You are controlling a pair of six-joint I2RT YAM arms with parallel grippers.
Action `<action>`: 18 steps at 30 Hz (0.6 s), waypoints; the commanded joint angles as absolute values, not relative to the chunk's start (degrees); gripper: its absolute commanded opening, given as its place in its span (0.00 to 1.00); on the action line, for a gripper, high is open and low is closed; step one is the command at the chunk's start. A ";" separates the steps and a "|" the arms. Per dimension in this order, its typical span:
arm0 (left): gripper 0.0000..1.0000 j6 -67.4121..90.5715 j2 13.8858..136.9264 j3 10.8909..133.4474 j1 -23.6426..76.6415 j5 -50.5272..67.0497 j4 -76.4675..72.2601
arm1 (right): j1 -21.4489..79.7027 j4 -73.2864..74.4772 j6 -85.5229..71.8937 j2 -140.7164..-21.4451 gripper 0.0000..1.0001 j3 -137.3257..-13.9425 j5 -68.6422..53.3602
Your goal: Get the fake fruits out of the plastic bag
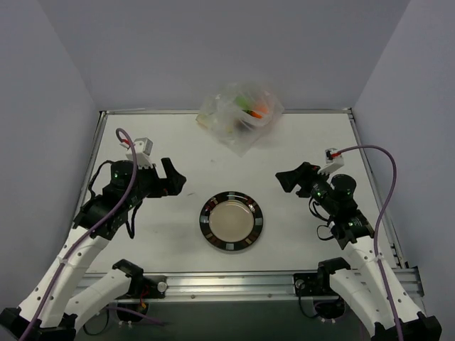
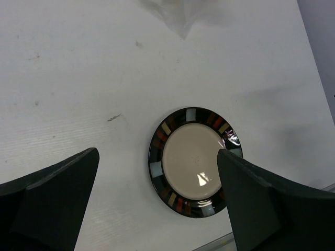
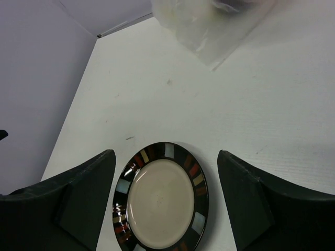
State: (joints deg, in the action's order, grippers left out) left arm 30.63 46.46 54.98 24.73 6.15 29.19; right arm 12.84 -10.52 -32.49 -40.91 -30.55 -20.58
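Observation:
The clear wrinkly plastic bag (image 1: 239,114) lies at the far middle of the table. Through the film I see an orange fruit (image 1: 257,109) and a green fruit (image 1: 244,104) inside; the maroon one is not clearly visible. A corner of the bag shows at the top of the left wrist view (image 2: 178,13) and the right wrist view (image 3: 209,26). My left gripper (image 1: 173,180) is open and empty, left of the plate. My right gripper (image 1: 286,179) is open and empty, right of the plate. Both are well short of the bag.
A round plate (image 1: 232,221) with a dark, colour-blocked rim and cream centre sits at the near middle of the table, between the two grippers; it also shows in the left wrist view (image 2: 157,167) and the right wrist view (image 3: 200,183). Grey walls enclose the table on three sides.

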 commanded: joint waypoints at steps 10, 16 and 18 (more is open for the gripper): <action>0.98 20.31 70.79 74.60 24.52 5.80 18.46 | 13.45 -18.53 -35.94 -41.74 0.14 -29.36 -26.44; 0.84 11.61 85.48 87.00 24.17 5.28 15.47 | 14.50 -19.15 -36.82 -41.05 0.06 -27.60 -25.75; 0.84 9.23 88.67 90.43 23.65 4.75 14.77 | 15.46 -19.68 -37.18 -41.48 0.06 -27.07 -26.01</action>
